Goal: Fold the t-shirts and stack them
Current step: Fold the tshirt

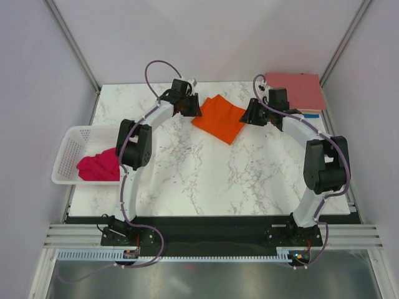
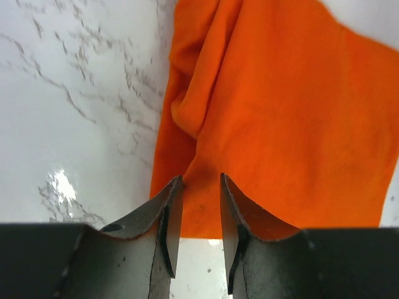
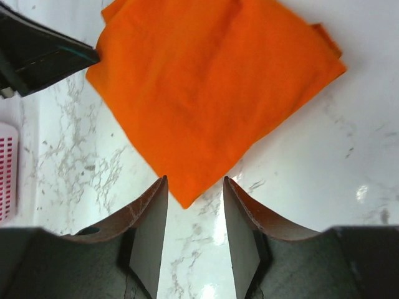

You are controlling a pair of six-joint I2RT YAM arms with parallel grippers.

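Note:
The bright orange t-shirt (image 1: pixel 219 118) lies folded into a rough square on the marble table, far middle. My left gripper (image 1: pixel 190 106) is open at its left edge; in the left wrist view (image 2: pixel 199 187) the cloth (image 2: pixel 280 112) lies under and between the fingers. My right gripper (image 1: pixel 249 115) is open at its right corner; in the right wrist view (image 3: pixel 194 187) the shirt's corner (image 3: pixel 206 87) points between the fingers. A crumpled magenta-pink t-shirt (image 1: pixel 100 165) sits in the basket. A folded salmon-pink shirt (image 1: pixel 296 89) tops a stack at the far right, a blue edge (image 1: pixel 313 114) below it.
A white plastic basket (image 1: pixel 70 149) sits at the table's left edge. The marble table (image 1: pixel 206 180) ends at a black strip near the arm bases. Frame posts rise at the far left and far right corners.

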